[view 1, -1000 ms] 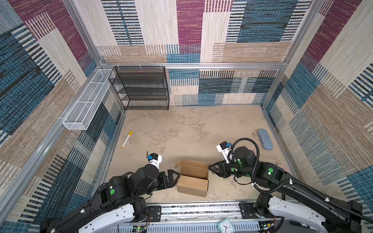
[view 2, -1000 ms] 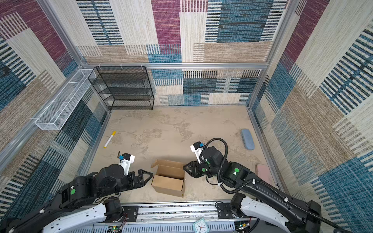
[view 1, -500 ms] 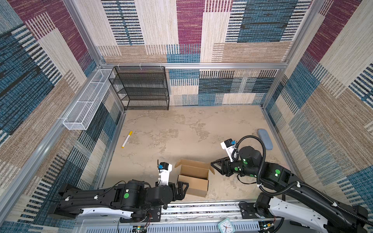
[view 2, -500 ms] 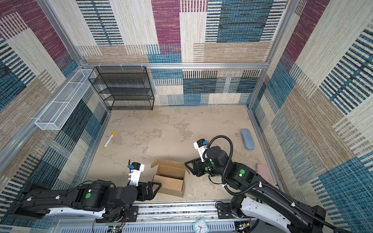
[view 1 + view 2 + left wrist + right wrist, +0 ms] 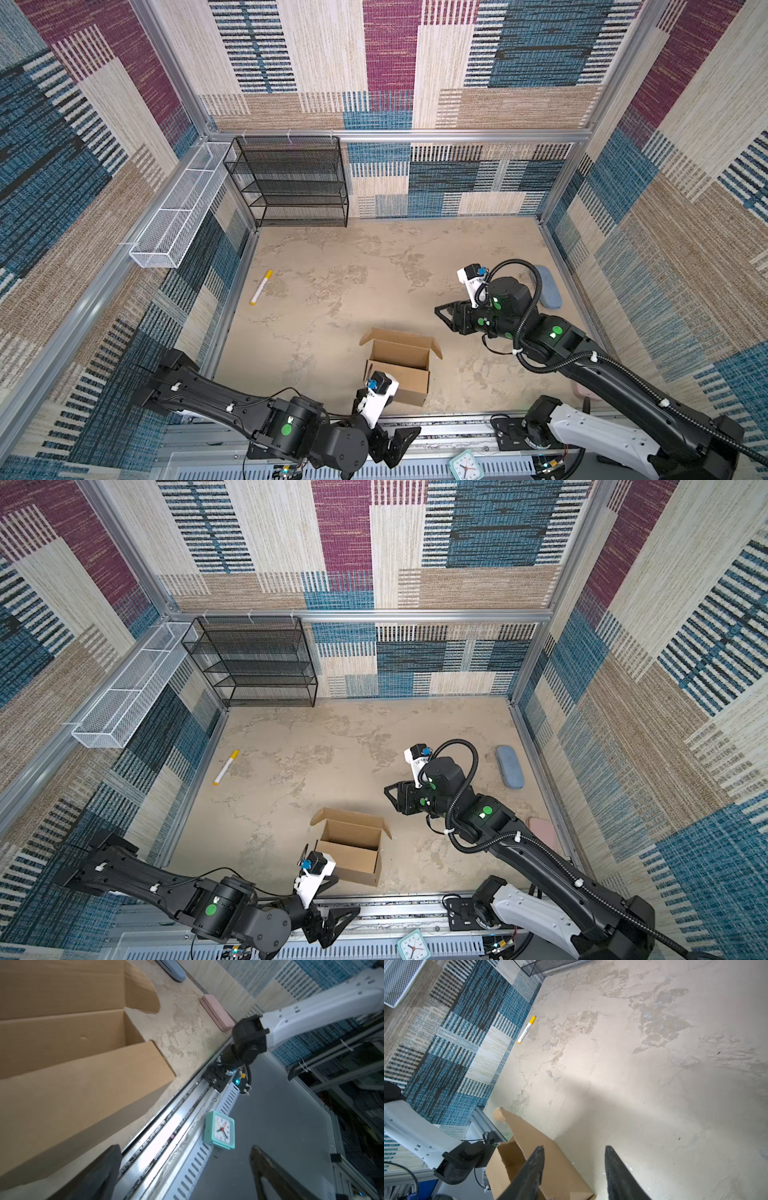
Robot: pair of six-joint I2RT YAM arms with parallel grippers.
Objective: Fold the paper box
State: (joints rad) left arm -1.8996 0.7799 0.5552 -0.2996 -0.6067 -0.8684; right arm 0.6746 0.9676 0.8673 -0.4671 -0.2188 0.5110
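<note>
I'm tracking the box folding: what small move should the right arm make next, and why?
Probably lower the right gripper onto the box flap nearest it, pushing it inward. The box stands open-topped, flaps up; that gripper hovers open and empty near it, while the left gripper sits open past the table edge.

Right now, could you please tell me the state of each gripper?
Left gripper: open, holding nothing.
Right gripper: open, holding nothing.

A robotics lab test cell: aluminium frame (image 5: 415, 135), patterned fabric walls (image 5: 324, 50), robot arms (image 5: 615, 374) mounted on a metal rail (image 5: 158, 1132).
</note>
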